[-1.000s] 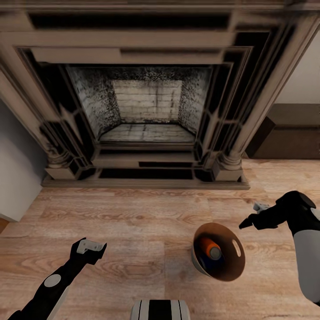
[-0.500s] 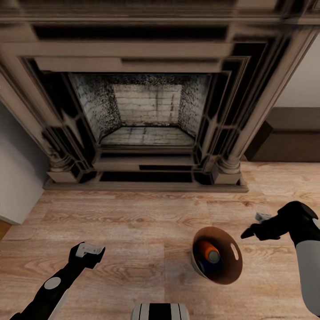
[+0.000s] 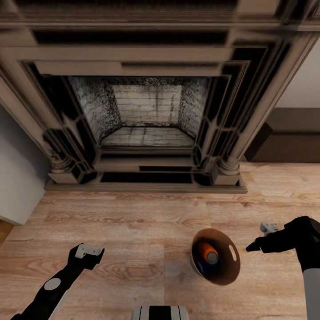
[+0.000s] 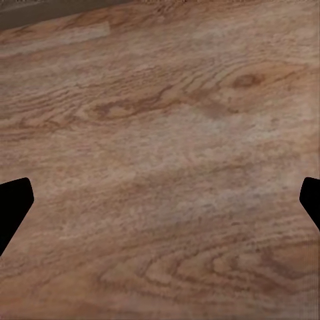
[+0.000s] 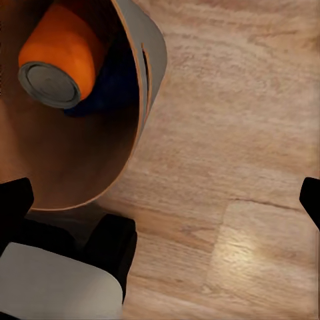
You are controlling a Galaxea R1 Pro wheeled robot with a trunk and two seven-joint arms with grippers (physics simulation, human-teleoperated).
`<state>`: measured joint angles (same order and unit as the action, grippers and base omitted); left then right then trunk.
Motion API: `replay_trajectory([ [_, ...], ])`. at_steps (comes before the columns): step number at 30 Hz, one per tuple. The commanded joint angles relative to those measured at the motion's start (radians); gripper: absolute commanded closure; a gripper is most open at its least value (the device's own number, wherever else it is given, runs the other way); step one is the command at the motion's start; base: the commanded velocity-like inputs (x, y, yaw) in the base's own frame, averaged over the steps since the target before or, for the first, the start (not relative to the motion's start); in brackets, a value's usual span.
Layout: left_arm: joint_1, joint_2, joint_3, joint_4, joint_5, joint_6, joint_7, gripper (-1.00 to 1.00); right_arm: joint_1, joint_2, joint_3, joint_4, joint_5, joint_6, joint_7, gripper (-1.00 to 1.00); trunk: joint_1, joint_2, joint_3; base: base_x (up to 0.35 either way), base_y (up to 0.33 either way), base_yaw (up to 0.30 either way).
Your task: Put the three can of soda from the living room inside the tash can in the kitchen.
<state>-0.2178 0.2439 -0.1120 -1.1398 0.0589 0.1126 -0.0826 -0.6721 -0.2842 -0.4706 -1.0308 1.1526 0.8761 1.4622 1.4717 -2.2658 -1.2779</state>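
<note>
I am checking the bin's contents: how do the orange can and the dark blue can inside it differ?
The orange cylindrical soda can lies uppermost, its silver end showing; the dark blue soda can sits beneath and beside it, mostly hidden, no end visible. The orange one is bright; the blue one is in shadow. Both are inside the round grey bin with brown interior.

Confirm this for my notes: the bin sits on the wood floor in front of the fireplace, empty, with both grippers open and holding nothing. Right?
Not quite: the bin is not empty. The right wrist view shows an orange can inside it, with something dark blue beside that. The rest holds: it sits on the wood floor before the fireplace, and the left gripper and right gripper are open, holding nothing.
</note>
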Motion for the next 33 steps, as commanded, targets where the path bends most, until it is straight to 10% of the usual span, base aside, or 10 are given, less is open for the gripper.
replay_trajectory([
  [1,0.0,0.0,0.0,0.0,0.0,0.0,0.0,-1.0,0.005,0.004,0.0,-0.009,0.0,0.0,0.0,-1.0,-0.004,0.007,0.002,0.0,0.0,0.0],
  [33,0.0,0.0,0.0,0.002,-0.001,-0.005,0.003,-1.0,0.099,0.026,-0.004,-0.182,-0.001,-0.018,0.006,-1.0,-0.127,0.231,0.054,0.0,0.0,0.0],
])
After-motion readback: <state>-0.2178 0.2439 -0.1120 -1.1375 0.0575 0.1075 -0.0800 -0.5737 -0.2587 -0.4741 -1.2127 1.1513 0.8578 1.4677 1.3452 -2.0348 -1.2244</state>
